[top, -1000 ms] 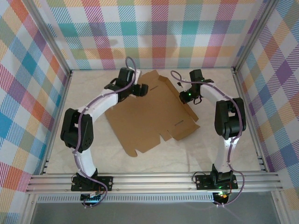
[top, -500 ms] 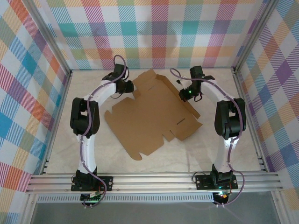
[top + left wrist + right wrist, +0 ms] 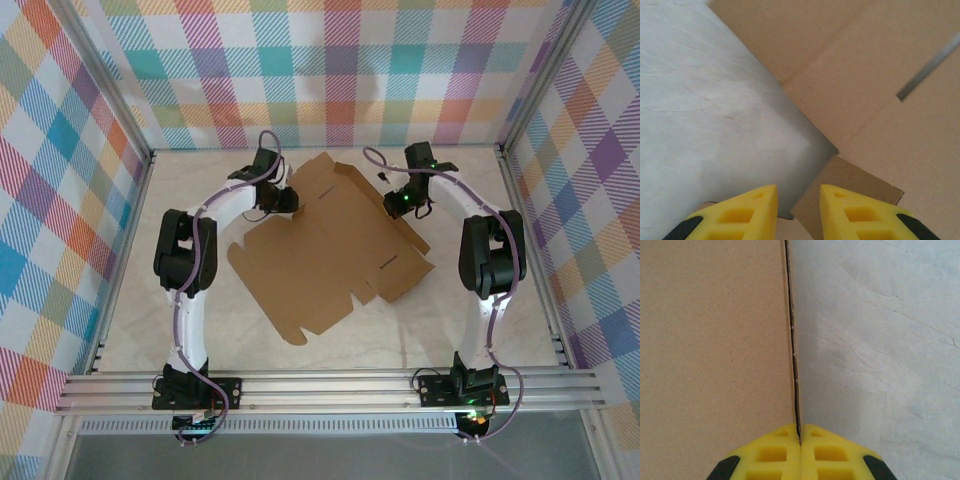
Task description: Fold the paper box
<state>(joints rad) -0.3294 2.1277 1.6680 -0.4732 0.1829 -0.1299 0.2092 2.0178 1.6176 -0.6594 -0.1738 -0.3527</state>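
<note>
Top external view: the paper box (image 3: 330, 250) lies as an unfolded sheet on the desk (image 3: 500, 330), skewed to the desk's edges and spread between the two arms. It lies to the right of the left pincer (image 3: 283, 198) and to the left of the right pincer (image 3: 397, 205); each meets it at a far side edge.

Right wrist view: the right pincer (image 3: 799, 429) is closed on the sheet's edge, which runs straight ahead from the fingertips, with cardboard to their left and bare desk to their right.

Left wrist view: the left pincer (image 3: 799, 189) has its fingers a little apart. A tab corner sits just ahead in the gap, and no clamp on it is evident.

The next fold likely turns on that tab, and the left arm is the nearer one.
</note>
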